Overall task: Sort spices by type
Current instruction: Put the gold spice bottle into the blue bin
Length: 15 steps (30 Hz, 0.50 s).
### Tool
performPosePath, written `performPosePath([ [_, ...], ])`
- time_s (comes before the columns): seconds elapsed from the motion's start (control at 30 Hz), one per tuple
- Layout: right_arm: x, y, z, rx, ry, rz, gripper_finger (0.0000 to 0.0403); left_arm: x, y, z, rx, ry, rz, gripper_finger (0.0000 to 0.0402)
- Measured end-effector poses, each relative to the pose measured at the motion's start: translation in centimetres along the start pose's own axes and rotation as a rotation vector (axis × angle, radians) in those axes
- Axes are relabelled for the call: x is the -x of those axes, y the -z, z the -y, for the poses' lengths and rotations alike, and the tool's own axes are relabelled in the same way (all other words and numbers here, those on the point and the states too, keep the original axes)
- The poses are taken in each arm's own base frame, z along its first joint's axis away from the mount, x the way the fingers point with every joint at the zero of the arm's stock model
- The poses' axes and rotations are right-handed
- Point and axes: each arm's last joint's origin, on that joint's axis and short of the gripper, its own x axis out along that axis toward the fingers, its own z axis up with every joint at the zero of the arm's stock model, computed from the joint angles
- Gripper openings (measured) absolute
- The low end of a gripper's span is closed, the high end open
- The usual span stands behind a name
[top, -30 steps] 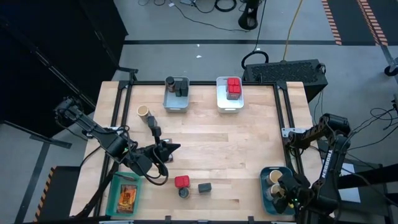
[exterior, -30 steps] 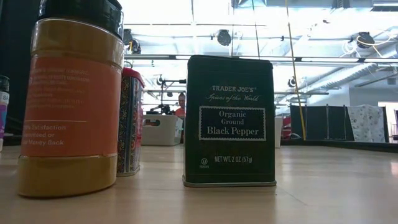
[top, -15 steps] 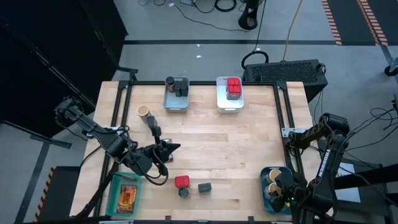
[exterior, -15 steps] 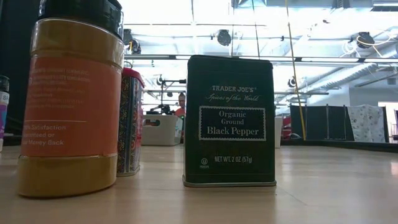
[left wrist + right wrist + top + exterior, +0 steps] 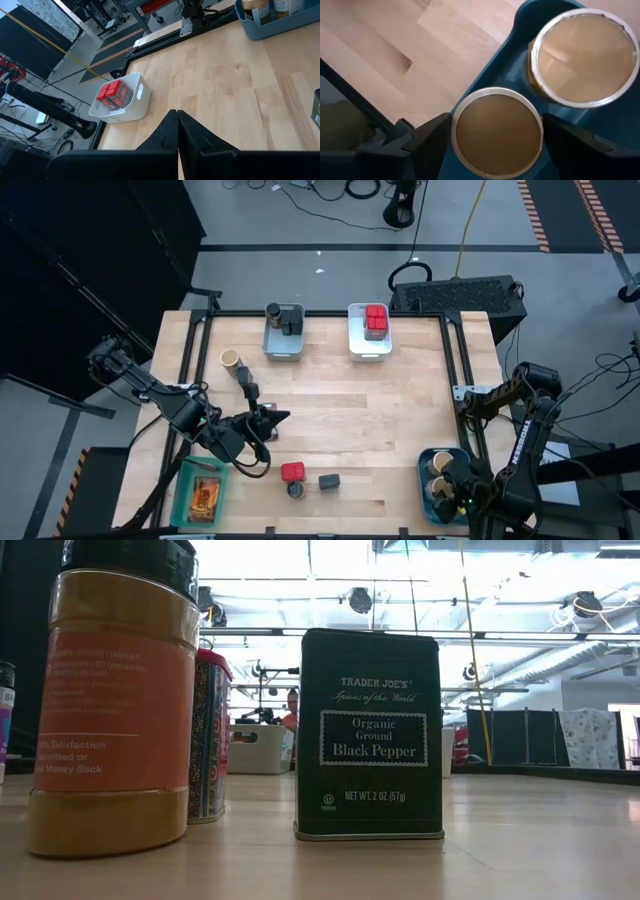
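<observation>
a: what's nearest the front edge of the desk point(image 5: 350, 410)?

b: near the front right corner, the right gripper point(image 5: 496, 135) hangs over the blue bin point(image 5: 430, 480), its fingers point(image 5: 427, 137) spread wide either side of a tan-topped jar point(image 5: 497, 132). i can't tell whether they touch it. a second tan-topped jar point(image 5: 584, 59) stands just beside it in the same bin.

a: and the left gripper?

b: the left gripper point(image 5: 283, 417) is left of the middle, fingers point(image 5: 172, 135) pressed together, holding nothing, above bare wood. near the front left corner a teal bin point(image 5: 184, 500) holds an orange printed packet point(image 5: 205, 496).

a: loose spices?

b: by the front edge, middle: a red tin point(image 5: 292, 472), a dark jar point(image 5: 296, 490) touching it, and a black pepper tin point(image 5: 370, 735) beside them. further back near the left edge, one tan-topped jar alone point(image 5: 231, 360).

a: far edge?

b: a grey bin point(image 5: 283, 343) with dark jars point(image 5: 291, 319), and a white bin point(image 5: 131, 102) with red tins point(image 5: 113, 94).
</observation>
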Motion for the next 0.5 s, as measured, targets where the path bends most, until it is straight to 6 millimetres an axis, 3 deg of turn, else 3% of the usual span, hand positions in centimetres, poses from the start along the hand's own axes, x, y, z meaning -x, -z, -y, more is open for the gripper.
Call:
performPosePath([
  [0.5, 0.84, -0.35, 0.37, -0.034, 0.02, -0.078, 0.0287, 0.0, 0.0, 0.0, 0.0, 0.0, 0.0, 0.0],
])
